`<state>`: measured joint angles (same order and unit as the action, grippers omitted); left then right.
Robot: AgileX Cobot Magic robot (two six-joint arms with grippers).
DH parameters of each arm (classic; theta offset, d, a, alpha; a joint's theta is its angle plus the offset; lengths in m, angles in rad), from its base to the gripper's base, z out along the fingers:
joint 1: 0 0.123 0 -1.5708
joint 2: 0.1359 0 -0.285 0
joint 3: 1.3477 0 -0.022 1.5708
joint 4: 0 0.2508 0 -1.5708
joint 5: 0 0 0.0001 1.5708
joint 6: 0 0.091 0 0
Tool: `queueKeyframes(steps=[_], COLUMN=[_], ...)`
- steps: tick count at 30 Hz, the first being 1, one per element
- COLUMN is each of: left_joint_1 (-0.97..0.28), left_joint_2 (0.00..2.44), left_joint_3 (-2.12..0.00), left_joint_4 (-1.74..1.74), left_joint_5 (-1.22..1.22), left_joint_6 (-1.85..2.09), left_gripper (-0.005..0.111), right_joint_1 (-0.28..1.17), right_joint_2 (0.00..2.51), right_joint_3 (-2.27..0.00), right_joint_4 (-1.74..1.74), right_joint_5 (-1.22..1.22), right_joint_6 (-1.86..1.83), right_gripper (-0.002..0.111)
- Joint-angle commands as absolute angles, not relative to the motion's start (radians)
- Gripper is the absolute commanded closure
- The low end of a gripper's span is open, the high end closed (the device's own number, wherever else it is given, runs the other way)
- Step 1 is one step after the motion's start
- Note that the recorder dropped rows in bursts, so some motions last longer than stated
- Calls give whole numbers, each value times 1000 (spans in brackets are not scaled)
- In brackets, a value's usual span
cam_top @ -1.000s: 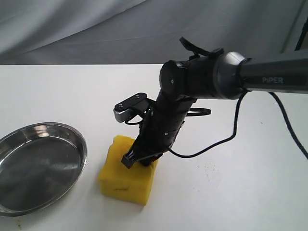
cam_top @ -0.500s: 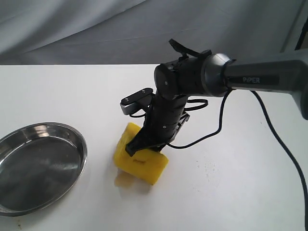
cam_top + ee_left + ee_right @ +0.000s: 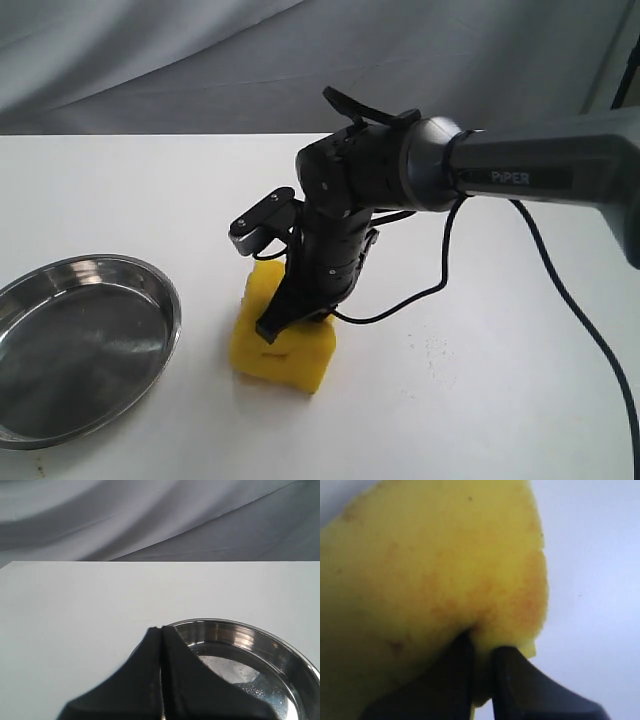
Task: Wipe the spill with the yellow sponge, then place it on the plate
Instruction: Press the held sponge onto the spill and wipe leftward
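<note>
- Sponge (image 3: 283,348): yellow block on the white table (image 3: 520,400), left of centre and towards the near edge. Its underside seems to meet the tabletop.
- Right gripper (image 3: 292,318) comes down onto the sponge's top from the right on a dark arm. Its jaws are nearly together, pinching a fold of foam between them.
- Right wrist view: gripper (image 3: 482,647) bites the sponge (image 3: 430,570) at its edge. Only a thin wedge of foam separates the fingers (image 3: 520,685). An orange-brown stain spreads over the foam around the grip.
- Plate (image 3: 170,300): steel, at the near left, left of the sponge and apart from it.
- Left gripper (image 3: 159,630): jaws pressed tip to tip, nothing held. It is held well above the table, with the plate (image 3: 240,630) ahead and below.
- Black cable (image 3: 440,285) loops from the right arm down to the table, right of the sponge.
- Faint specks (image 3: 437,350) on the table right of the sponge, too small to identify.
- Grey cloth (image 3: 150,60) hangs behind the far edge.
</note>
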<state>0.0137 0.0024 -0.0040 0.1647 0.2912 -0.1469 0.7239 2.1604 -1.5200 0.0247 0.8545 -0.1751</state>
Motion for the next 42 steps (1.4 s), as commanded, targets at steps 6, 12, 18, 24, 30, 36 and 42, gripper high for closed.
queueKeyframes(steps=[6,12,18,24,30,36,42], left_joint_1=[10,10,10,10,10,10,10], left_joint_2=[0,0,0,0,0,0,0], left_joint_3=[0,0,0,0,0,0,0], left_joint_4=[166,166,166,166,166,166,166], left_joint_5=[284,284,284,284,284,284,284], left_joint_6=[-157,-157,-157,-155,-155,-155,-155], left_gripper=[107,107,107,107,107,107,107], right_joint_1=[749,749,749,749,749,749,749], right_joint_2=[2148,2088,2012,1994,1996,1996,2030], right_joint_3=[-1514,-1514,-1514,-1514,-1514,-1514,-1514], right_joint_4=[129,134,134,142,138,182,193], right_joint_5=[946,942,930,936,906,859,880], right_joint_6=[-187,-187,-187,-187,-187,-276,-315], right_gripper=[62,60,60,48,38,39,47])
